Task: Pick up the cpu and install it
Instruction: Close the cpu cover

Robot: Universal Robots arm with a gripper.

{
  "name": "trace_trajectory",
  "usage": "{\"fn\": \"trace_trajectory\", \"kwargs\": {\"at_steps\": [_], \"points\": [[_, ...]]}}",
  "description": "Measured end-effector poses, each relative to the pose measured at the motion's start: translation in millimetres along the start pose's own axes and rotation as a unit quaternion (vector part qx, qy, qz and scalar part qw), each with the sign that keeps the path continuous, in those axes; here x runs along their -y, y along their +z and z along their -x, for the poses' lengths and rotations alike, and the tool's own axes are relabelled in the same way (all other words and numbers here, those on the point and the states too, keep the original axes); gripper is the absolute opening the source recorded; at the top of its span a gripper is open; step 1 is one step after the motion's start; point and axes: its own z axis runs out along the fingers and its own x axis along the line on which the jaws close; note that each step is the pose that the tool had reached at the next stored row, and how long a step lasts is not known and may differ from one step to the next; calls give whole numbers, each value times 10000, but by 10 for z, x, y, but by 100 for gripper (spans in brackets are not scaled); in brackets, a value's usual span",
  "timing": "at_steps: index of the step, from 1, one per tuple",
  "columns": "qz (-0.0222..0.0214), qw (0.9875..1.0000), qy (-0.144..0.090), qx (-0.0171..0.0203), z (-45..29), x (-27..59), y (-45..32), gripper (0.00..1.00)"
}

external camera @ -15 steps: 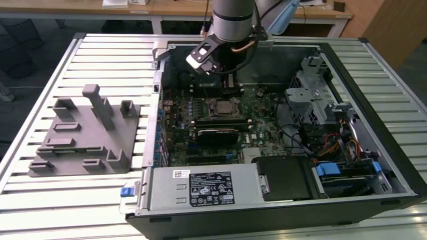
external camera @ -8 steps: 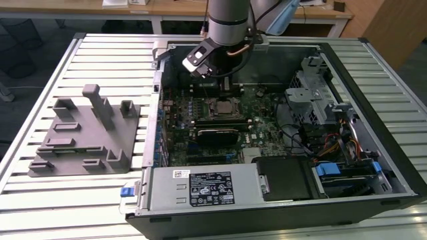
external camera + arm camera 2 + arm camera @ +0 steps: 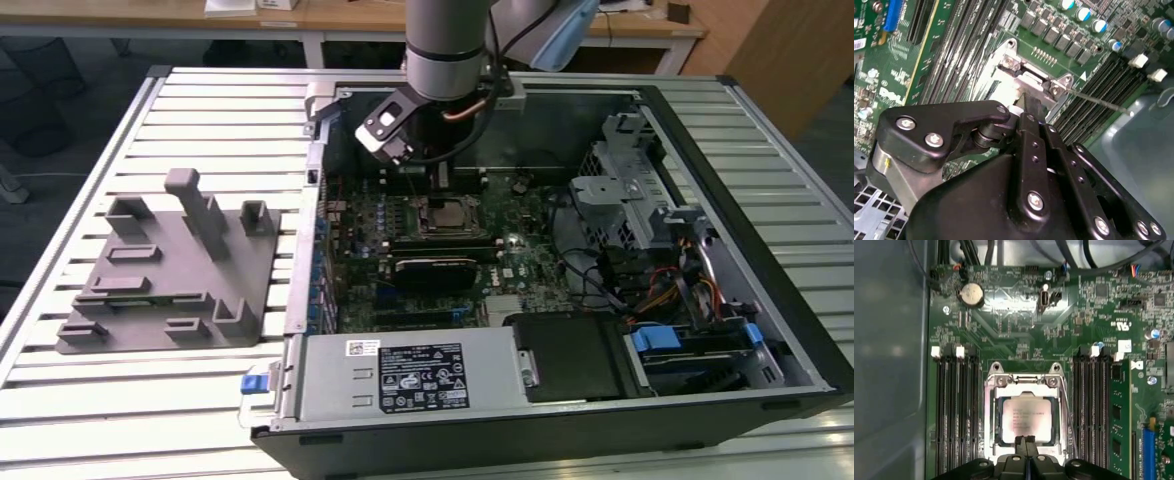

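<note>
The cpu (image 3: 1026,417), a small silvery-beige square, lies flat in the metal socket frame (image 3: 1024,381) on the green motherboard (image 3: 1019,315). In the exterior view the cpu (image 3: 449,213) sits mid-board inside the open computer case. My gripper (image 3: 1027,441) hangs just above the chip's edge, its two black fingers pressed together with nothing between them. In the second wrist view the gripper (image 3: 1027,101) points down at the socket frame (image 3: 1026,75), and its body hides the chip. A thin socket lever (image 3: 1099,101) sticks out beside the frame.
Memory slots (image 3: 954,410) flank the socket on both sides. A black finned block (image 3: 434,268) lies just in front of the socket, the power supply (image 3: 414,375) at the case front, a drive cage (image 3: 627,190) at the exterior view's right. A grey fixture (image 3: 167,270) with posts stands on the slatted table.
</note>
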Motion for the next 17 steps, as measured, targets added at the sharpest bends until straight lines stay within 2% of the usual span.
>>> {"fn": "trace_trajectory", "kwargs": {"at_steps": [5,17], "points": [[-1,10000,0,0,-2,53,61,11],[-10,10000,0,2,-5,61,153,11]]}}
